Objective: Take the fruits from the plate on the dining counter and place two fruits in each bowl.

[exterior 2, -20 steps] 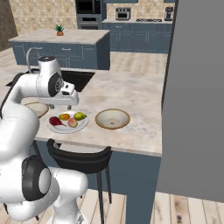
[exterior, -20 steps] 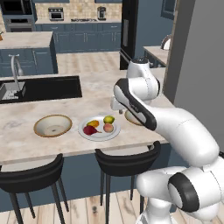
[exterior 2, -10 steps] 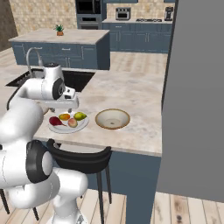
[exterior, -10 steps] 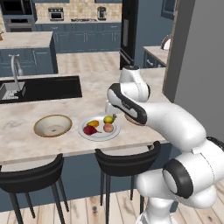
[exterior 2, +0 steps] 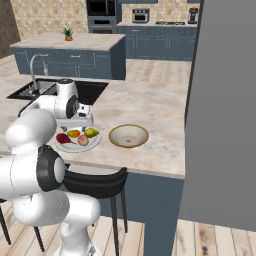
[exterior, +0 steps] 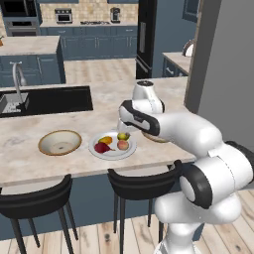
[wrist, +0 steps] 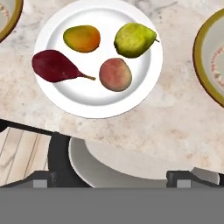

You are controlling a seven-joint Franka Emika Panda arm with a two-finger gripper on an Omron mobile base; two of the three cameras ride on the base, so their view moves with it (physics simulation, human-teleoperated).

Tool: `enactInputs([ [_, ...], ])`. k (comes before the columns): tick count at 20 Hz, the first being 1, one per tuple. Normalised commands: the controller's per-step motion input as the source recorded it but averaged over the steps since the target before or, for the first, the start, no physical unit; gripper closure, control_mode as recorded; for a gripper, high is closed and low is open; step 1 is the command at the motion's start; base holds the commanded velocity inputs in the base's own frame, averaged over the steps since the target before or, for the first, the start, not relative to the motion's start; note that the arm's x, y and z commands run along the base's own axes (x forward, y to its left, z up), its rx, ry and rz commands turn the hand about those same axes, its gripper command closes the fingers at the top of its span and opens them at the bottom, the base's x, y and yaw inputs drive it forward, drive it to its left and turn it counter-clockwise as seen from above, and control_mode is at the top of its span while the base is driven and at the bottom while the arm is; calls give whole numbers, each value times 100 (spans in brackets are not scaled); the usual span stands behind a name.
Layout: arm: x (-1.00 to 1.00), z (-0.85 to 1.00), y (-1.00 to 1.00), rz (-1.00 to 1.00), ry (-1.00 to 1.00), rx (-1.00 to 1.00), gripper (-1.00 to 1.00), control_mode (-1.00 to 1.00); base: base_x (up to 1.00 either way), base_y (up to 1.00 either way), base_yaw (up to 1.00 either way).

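On the dining counter (exterior: 59,163), near its front edge, one bowl (exterior: 59,142) sits to the left, the plate (wrist: 97,103) in the middle, and a second bowl (exterior 2: 128,135) to the right. All four fruits lie on the plate: the dark red fruit (wrist: 56,66) at its left side, the orange-yellow fruit (wrist: 82,38) toward the far rim, the pinkish peach fruit (wrist: 115,74) near the centre, the yellow-green fruit (wrist: 133,40) at the far right. The gripper (wrist: 113,177) hovers over the counter's front edge, short of the plate. Its fingertips are visible and spread far apart, so the claw is open. A good first pick would probably centre over one fruit, descend straight, and avoid nudging its neighbours.
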Motion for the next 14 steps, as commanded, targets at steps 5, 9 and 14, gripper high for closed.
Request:
enactInputs([
  [5,10,-28,12,5,4,0,-100,-100,0,0,0],
  [9,5,-28,21,3,4,0,-100,-100,0,0,0],
  [14,20,-24,10,2,2,0,-100,-100,0,0,0],
])
